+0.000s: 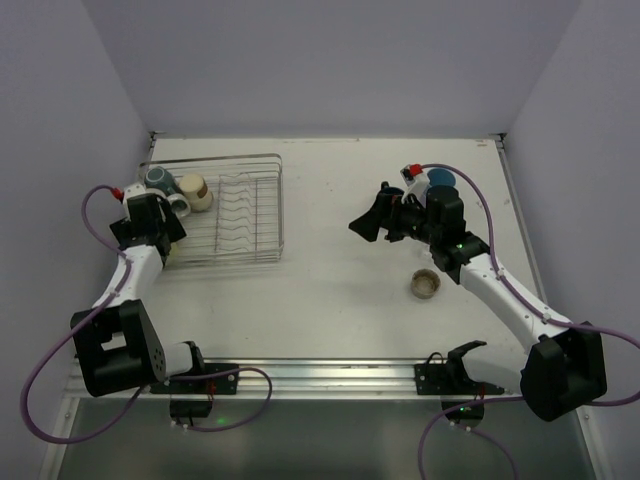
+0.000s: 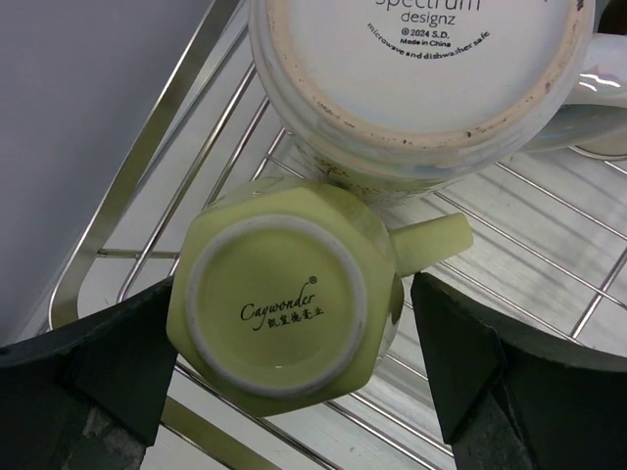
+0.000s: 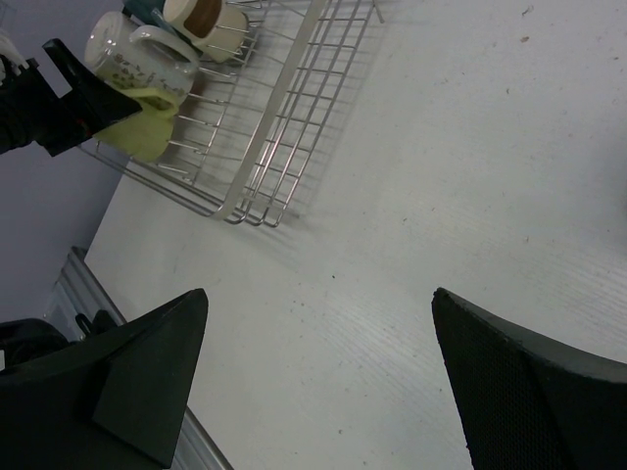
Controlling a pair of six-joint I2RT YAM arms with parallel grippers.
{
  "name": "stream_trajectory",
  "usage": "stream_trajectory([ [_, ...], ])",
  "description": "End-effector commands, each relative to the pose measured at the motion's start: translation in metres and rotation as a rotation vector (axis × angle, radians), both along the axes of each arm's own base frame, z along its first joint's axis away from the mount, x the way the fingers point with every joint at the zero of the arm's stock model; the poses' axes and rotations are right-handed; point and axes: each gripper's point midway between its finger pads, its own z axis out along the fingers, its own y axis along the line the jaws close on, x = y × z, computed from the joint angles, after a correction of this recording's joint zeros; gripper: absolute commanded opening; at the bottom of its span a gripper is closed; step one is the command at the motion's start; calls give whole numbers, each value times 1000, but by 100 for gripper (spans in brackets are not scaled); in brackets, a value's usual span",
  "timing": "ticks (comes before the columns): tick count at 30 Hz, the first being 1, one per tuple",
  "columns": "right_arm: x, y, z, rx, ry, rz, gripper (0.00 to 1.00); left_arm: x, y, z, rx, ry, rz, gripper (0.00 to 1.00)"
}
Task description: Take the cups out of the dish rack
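Note:
The silver wire dish rack (image 1: 245, 215) stands at the far left. In the left wrist view a pale yellow cup (image 2: 284, 304) lies bottom-up on the rack wires (image 2: 549, 245), with a white mug (image 2: 421, 78) just behind it. My left gripper (image 2: 294, 304) is open and straddles the yellow cup; the left finger is at its side and a gap shows at the right finger (image 2: 460, 343). In the top view the left gripper (image 1: 165, 235) hides the yellow cup. My right gripper (image 1: 372, 212) is open and empty over bare table, as the right wrist view (image 3: 318, 313) shows.
A dark teal cup (image 1: 158, 178), a tan cup (image 1: 197, 190) and the white mug (image 1: 178, 205) sit in the rack's left end. A tan cup (image 1: 427, 285) stands on the table at the right. A blue cup (image 1: 441, 179) stands behind the right arm.

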Motion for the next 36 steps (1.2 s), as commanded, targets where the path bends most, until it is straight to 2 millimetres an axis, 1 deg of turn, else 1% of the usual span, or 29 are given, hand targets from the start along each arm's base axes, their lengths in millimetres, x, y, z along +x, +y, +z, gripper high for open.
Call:
stream_trajectory([
  [1, -3, 4, 16, 29, -56, 27, 99, 8, 8, 9, 45, -46, -3, 95],
  [2, -3, 4, 16, 29, -57, 26, 99, 8, 8, 9, 46, -48, -2, 88],
  [4, -4, 3, 17, 30, -59, 26, 99, 6, 9, 7, 54, -44, -4, 83],
  [7, -5, 3, 18, 30, -63, 26, 99, 1, 7, 7, 54, -36, -5, 69],
  [8, -5, 3, 19, 31, -65, 26, 99, 1, 6, 10, 52, -49, -7, 61],
  [10, -5, 3, 20, 31, -68, 27, 99, -1, 1, 13, 32, -62, -25, 53],
  [11, -5, 3, 21, 33, -70, 28, 99, -1, -2, 20, 31, -88, -30, 46],
  [13, -6, 4, 20, 38, -65, 33, 99, -1, -12, 27, 17, -114, -58, 38],
  [14, -6, 4, 20, 40, -65, 35, 99, 1, -21, 38, 18, -148, -81, 30],
  [16, -7, 5, 21, 45, -66, 39, 99, 2, -34, 45, -20, -182, -117, 23],
  [17, -7, 5, 22, 48, -69, 39, 99, 1, -39, 54, -32, -218, -131, 19],
  [19, -8, 7, 22, 52, -66, 44, 99, 0, -49, 58, -73, -253, -159, 16],
  [20, -7, 7, 24, 56, -74, 42, 99, -1, -52, 67, -76, -283, -170, 14],
  [22, -9, 9, 24, 60, -74, 49, 99, -2, -58, 72, -98, -307, -190, 12],
  [24, -9, 10, 25, 64, -78, 54, 99, -3, -63, 82, -116, -348, -199, 7],
  [25, -10, 11, 25, 65, -80, 57, 99, -3, -68, 85, -134, -360, -217, 3],
  [27, -12, 12, 27, 70, -87, 61, 99, -3, -74, 99, -155, -402, -236, 1],
  [28, -13, 12, 31, 75, -97, 64, 99, -3, -80, 104, -174, -417, -262, 0],
  [29, -15, 13, 33, 87, -105, 68, 99, -4, -82, 116, -180, -453, -266, 0],
  [30, -18, 15, 37, 98, -112, 80, 99, -4, -93, 123, -212, -476, -315, 0],
  [31, -21, 16, 46, 126, -133, 85, 99, -6, -98, 132, -222, -506, -339, 0],
  [32, -24, 18, 48, 139, -136, 92, 99, -6, -104, 139, -249, -528, -356, 0],
  [33, -28, 21, 52, 158, -142, 105, 99, -7, -117, 144, -292, -542, -413, 0],
  [34, -34, 29, 63, 199, -160, 126, 99, -9, -125, 151, -310, -563, -444, 0],
  [36, -43, 37, 71, 237, -179, 150, 99, -10, -141, 163, -369, -610, -497, 0],
])
